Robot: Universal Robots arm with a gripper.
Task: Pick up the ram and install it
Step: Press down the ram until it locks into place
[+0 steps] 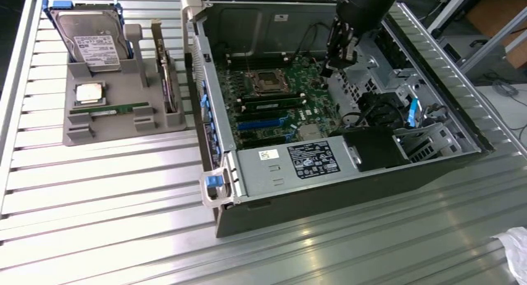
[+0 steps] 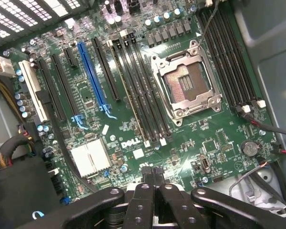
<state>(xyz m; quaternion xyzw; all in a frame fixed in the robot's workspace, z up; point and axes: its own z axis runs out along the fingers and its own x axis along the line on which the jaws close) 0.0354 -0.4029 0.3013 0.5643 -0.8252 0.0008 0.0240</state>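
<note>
On a ribbed aluminium tabletop [image 1: 107,205], an open dark-grey desktop computer case [image 1: 329,192] lies on its side, its silver power supply box with a white label [image 1: 305,158] at the nearest end. Beyond that box sits the green motherboard [image 2: 124,143] with an open, empty silver processor socket [image 2: 186,86] and rows of long black memory slots [image 2: 143,95]. The arm's black end effector [image 2: 152,174] hovers above the board inside the case, its fingers pressed together with nothing between them. The ram [image 1: 111,109], a long, narrow green circuit-board stick with a small white label, lies flat in a grey moulded parts tray [image 1: 82,137] outside the case, at the exterior view's left, well apart from the end effector. By this showing the pick-up has not been made and the work stands at its very beginning. A grasp calls for the fingers to part and to close on the stick's long thin edges. The case's tall side wall stands between the end effector and the tray. Sharing the tray are a square silver processor chip [image 1: 89,92] just beyond the ram, an upright green expansion card [image 1: 169,81] on the side towards the case, and, farthest off, a big silver hard drive [image 1: 95,41] with a white label.
</note>
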